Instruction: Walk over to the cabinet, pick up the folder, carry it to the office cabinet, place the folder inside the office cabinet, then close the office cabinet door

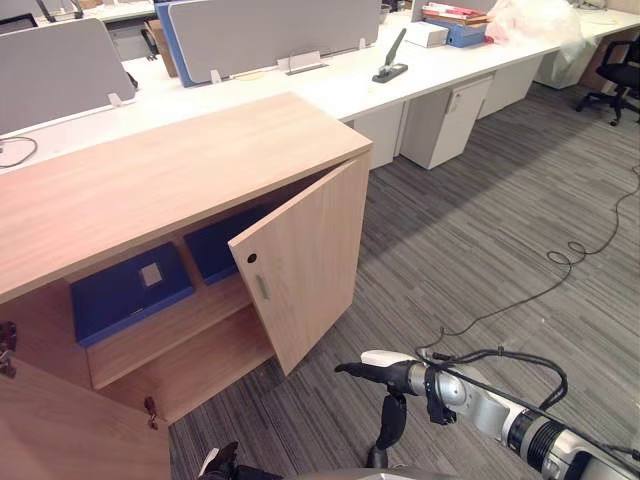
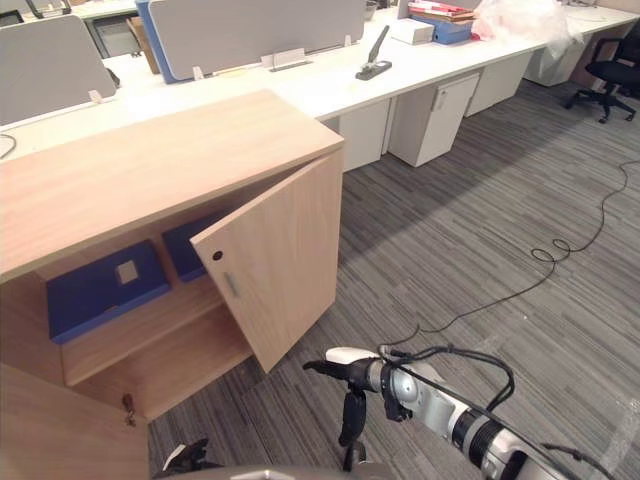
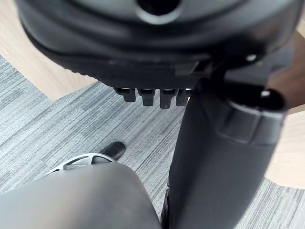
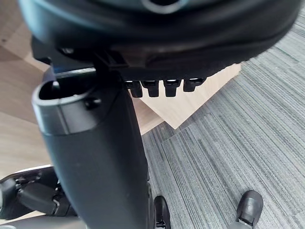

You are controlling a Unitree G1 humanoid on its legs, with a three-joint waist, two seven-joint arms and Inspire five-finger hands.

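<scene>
Right hand [image 1: 385, 375] low by open light-wood cabinet door [image 1: 300, 270], fingers straight, empty; left hand [image 3: 143, 43] likewise; flat blue folder [image 1: 130, 290] shelved

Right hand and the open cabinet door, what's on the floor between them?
Nothing but bare grey carpet lies between the right hand and the open cabinet door, as the left eye view shows.
</scene>
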